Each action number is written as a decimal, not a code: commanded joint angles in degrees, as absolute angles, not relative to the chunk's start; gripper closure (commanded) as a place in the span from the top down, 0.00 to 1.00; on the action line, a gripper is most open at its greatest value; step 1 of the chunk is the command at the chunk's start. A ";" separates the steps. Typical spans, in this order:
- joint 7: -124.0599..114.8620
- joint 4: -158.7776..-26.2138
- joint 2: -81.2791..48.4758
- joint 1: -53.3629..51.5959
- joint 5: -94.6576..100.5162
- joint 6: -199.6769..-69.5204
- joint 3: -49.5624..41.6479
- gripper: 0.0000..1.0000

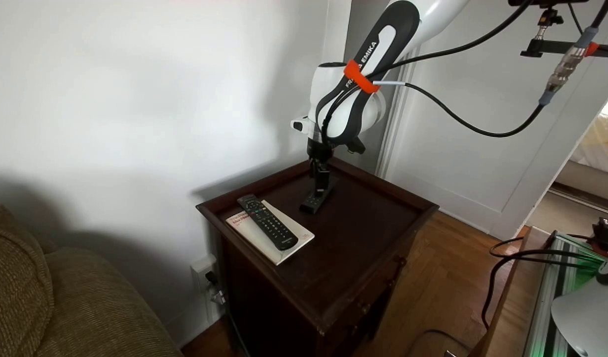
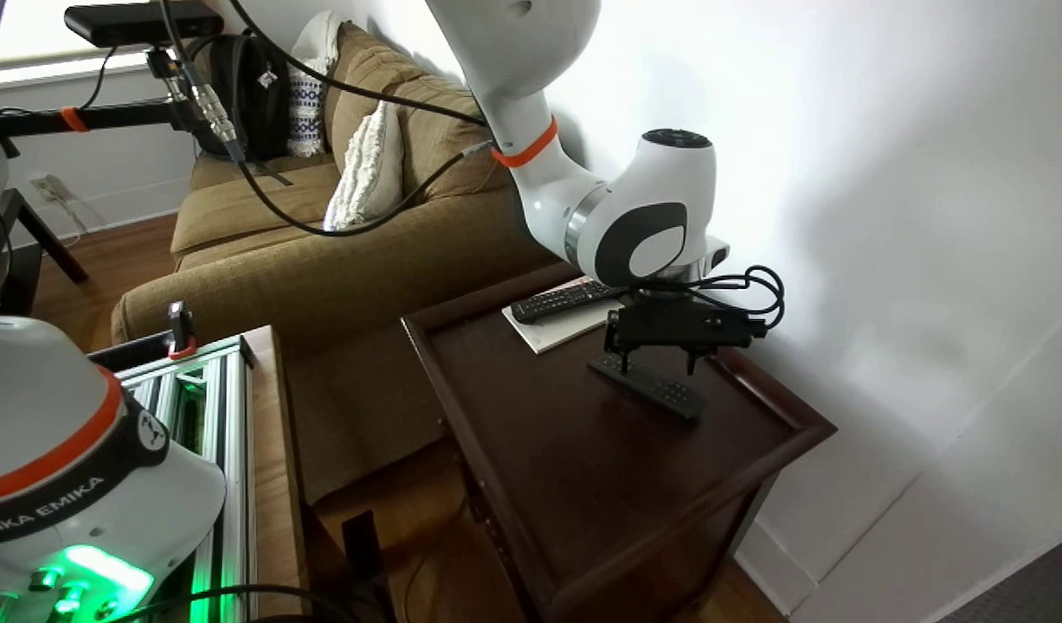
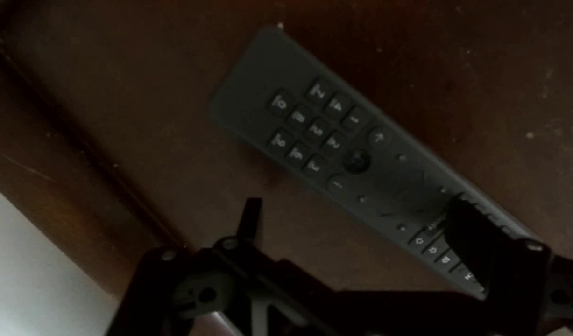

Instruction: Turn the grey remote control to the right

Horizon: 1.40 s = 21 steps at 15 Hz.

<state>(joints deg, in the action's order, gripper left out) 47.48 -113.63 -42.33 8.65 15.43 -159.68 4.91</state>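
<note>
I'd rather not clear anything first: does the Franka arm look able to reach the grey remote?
Probably yes: the gripper is open over the grey remote, and nothing lies on it. One finger overlaps it in the wrist view, so straddling may need a shift.

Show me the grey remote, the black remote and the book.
Grey remote (image 3: 376,171), wrist view: top face, mid-length.
Black remote (image 1: 267,221), in an exterior view: buttoned top.
Book (image 1: 252,230), in an exterior view: bare strip of cover.

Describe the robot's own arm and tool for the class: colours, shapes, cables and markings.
The rounded white arm has a dark panel lettered "EMIKA", an orange band and black cables. Its black tool is boxy, with two slim fingers.
</note>
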 commanded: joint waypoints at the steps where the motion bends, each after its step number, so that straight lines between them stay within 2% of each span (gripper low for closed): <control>1: 50.25 -112.16 -44.38 9.57 16.07 -160.03 5.87 1.00; 10: 58.05 -111.84 -42.53 11.61 13.73 -148.73 8.80 1.00; 17: 61.52 -111.46 -43.12 11.52 14.03 -148.36 7.84 1.00; 18: 62.08 -111.55 -43.19 11.67 13.90 -148.54 7.89 0.91; 19: 62.50 -111.56 -43.23 11.77 13.74 -148.43 7.90 0.74; 21: 62.95 -111.63 -43.19 11.94 13.53 -148.55 7.81 0.58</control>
